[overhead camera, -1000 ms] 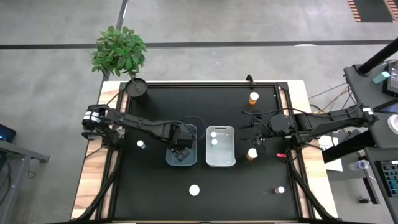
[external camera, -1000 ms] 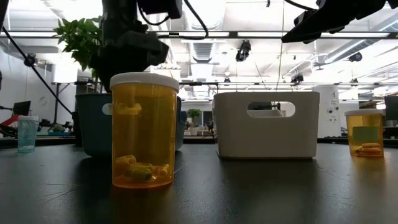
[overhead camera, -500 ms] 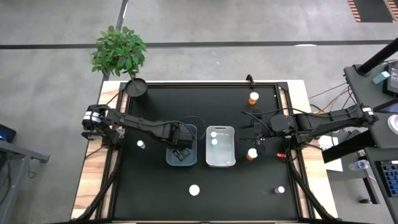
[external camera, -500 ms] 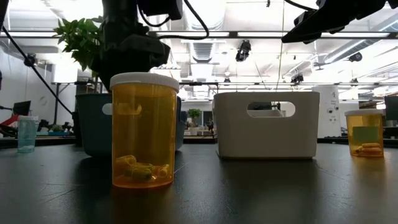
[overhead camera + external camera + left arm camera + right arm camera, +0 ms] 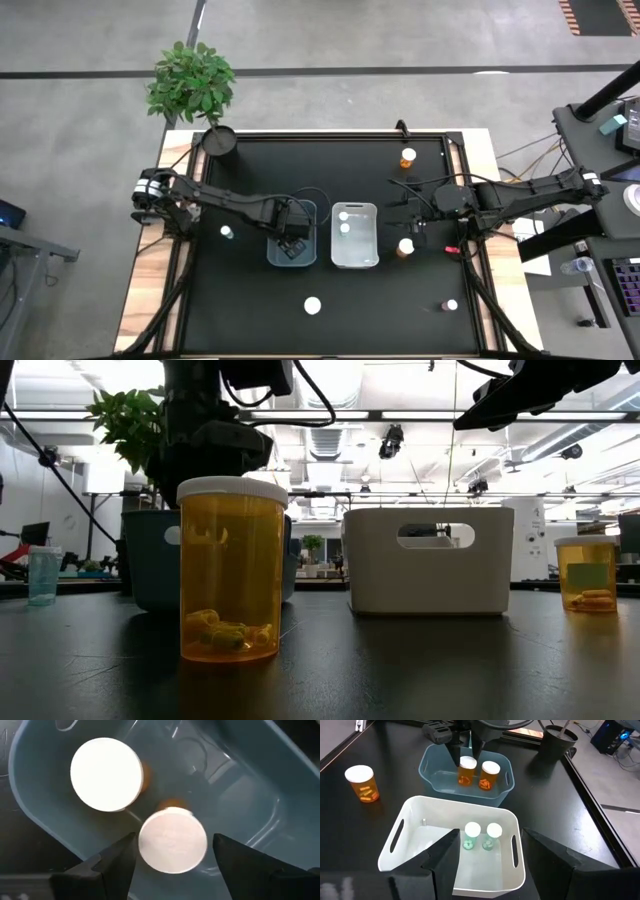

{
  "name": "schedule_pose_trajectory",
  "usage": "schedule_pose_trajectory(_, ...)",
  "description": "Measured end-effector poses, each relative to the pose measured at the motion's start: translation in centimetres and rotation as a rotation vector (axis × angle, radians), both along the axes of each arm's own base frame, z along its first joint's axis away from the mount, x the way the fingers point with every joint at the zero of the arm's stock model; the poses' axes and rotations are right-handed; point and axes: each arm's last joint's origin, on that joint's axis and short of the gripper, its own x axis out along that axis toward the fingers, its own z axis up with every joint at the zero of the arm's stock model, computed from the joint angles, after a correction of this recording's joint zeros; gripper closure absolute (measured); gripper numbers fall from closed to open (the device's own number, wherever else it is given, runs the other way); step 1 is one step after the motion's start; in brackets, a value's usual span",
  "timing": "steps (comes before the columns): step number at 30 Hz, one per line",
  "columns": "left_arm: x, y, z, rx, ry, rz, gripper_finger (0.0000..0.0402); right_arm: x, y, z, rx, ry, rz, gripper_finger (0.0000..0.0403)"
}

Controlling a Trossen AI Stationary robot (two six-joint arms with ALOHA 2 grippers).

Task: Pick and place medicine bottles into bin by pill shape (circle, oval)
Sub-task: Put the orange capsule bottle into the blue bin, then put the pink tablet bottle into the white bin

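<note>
While the black desk [image 5: 250,320] carries everything, the white plastic bin [image 5: 420,840] at its middle holds two tiny teal bottles with white caps [image 5: 479,836], and the blue-grey plastic bin [image 5: 435,770] beside it holds two orange bottles with white caps [image 5: 480,772]. Above that blue-grey bin hangs the left gripper [image 5: 172,851], jaws open on either side of one orange bottle's cap without touching it. Near the white bin's other side, the right gripper [image 5: 487,847] waits with jaws open and empty. Other white-capped orange bottles [image 5: 407,157] stand scattered about the desk.
</note>
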Motion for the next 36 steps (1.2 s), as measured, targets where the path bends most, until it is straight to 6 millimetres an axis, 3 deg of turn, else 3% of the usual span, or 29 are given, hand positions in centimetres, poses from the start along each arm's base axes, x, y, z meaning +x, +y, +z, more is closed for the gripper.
schedule_pose_trajectory(9, -0.4, -0.2, 1.5, -0.059, -0.038, -0.019, 0.0157, 0.0, 0.0, 0.0, 0.015, -0.001, -0.008, 0.0200)
schedule_pose_trajectory(16, -1.5, -0.6, 4.1, -0.038, -0.151, -0.083, 0.0157, 0.0, 0.0, 0.0, 0.096, -0.003, -0.049, 0.0200)
schedule_pose_trajectory(26, -0.4, -3.1, 7.4, 0.205, -0.544, -0.496, 0.0157, 0.3, 0.1, -0.4, 0.354, 0.019, -0.181, 0.0200)
schedule_pose_trajectory(36, 0.7, -3.3, 8.7, 0.448, -0.653, -0.731, 0.0157, 0.5, 1.4, 0.2, 0.789, 0.180, -0.064, 0.0200)
